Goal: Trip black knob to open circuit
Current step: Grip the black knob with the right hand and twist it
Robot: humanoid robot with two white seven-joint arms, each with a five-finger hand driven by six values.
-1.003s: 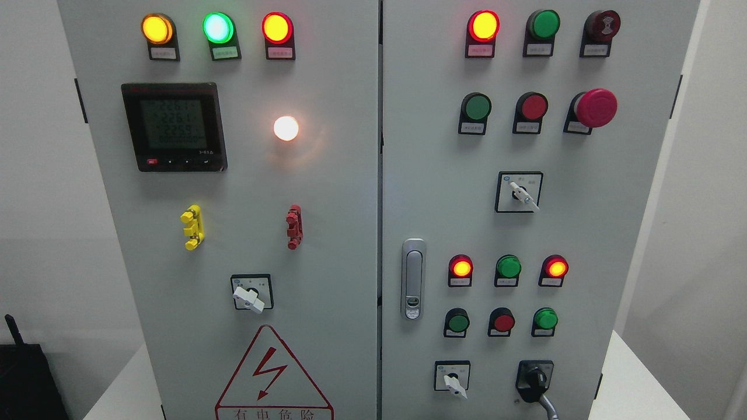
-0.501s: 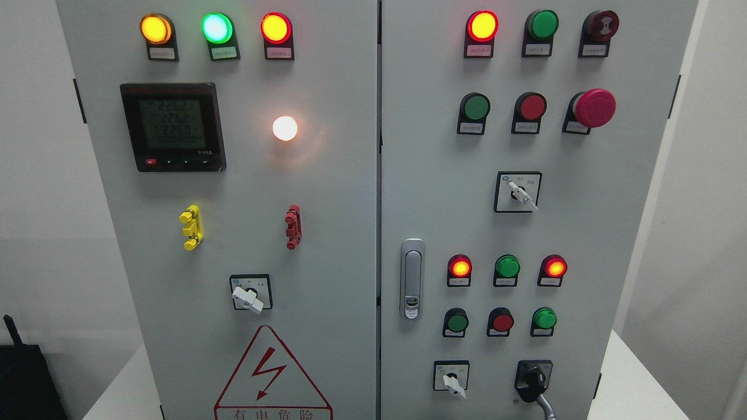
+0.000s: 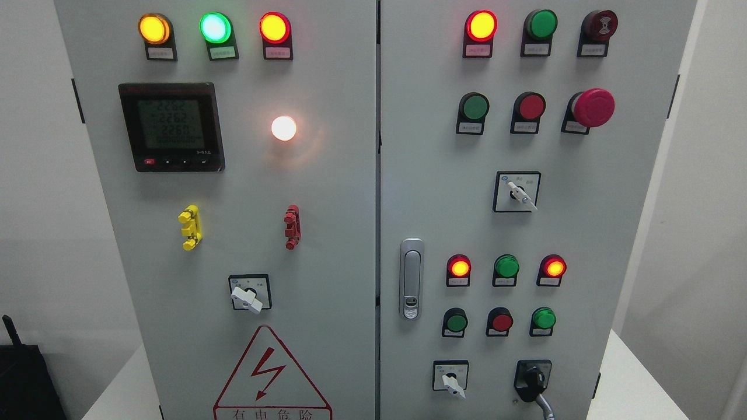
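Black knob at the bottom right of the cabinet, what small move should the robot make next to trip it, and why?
Probably bring the right hand up toward the black knob. Neither hand is in view yet, and the knob sits untouched low on the right door, beside the white selector switch, so reaching comes before any turn.

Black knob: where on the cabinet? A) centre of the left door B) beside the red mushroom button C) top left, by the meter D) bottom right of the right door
D: the black knob sits at the lower right of the right door, right of a white-handled switch.
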